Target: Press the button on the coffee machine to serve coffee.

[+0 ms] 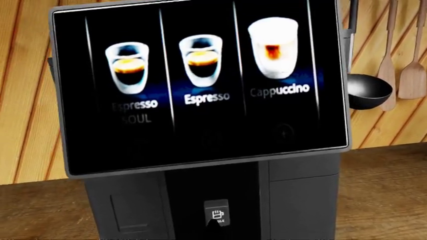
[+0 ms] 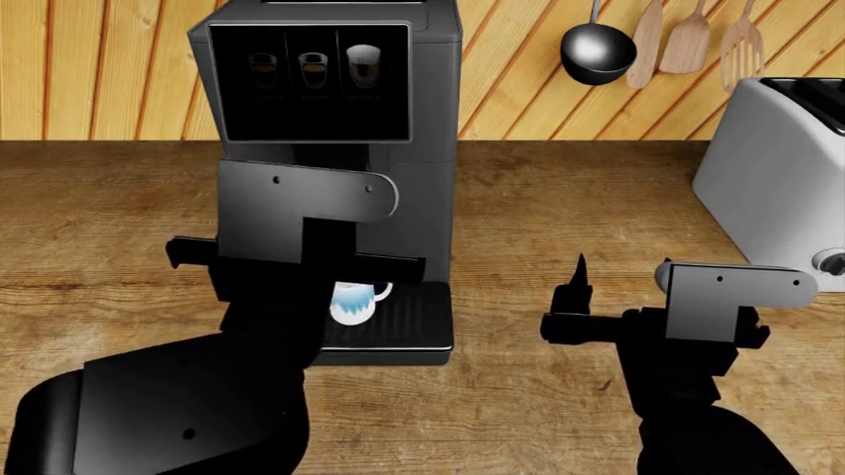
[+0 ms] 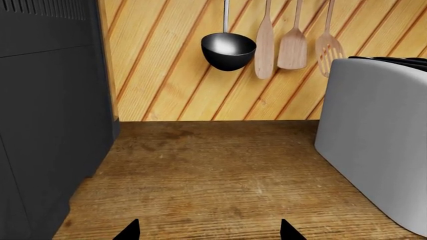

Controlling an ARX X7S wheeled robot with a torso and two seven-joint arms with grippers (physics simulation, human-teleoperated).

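Observation:
The coffee machine (image 2: 336,129) stands on the wooden counter, and its glossy black panel (image 1: 200,85) shows three drink icons. Below the panel is a small grey button with a cup icon (image 1: 215,214). My left gripper (image 1: 213,231) shows as one dark tip right at the button's lower edge, jaws together; I cannot tell whether it touches. In the head view it is hidden behind its wrist plate (image 2: 307,203). A white cup (image 2: 354,300) stands on the ribbed drip tray (image 2: 410,322). My right gripper (image 3: 208,232) is open and empty over the counter, right of the machine (image 3: 47,125).
A white toaster (image 2: 779,188) stands at the right, close beside my right arm; it also shows in the right wrist view (image 3: 380,145). A black ladle (image 2: 597,51) and wooden spatulas (image 2: 687,40) hang on the slatted wooden wall behind.

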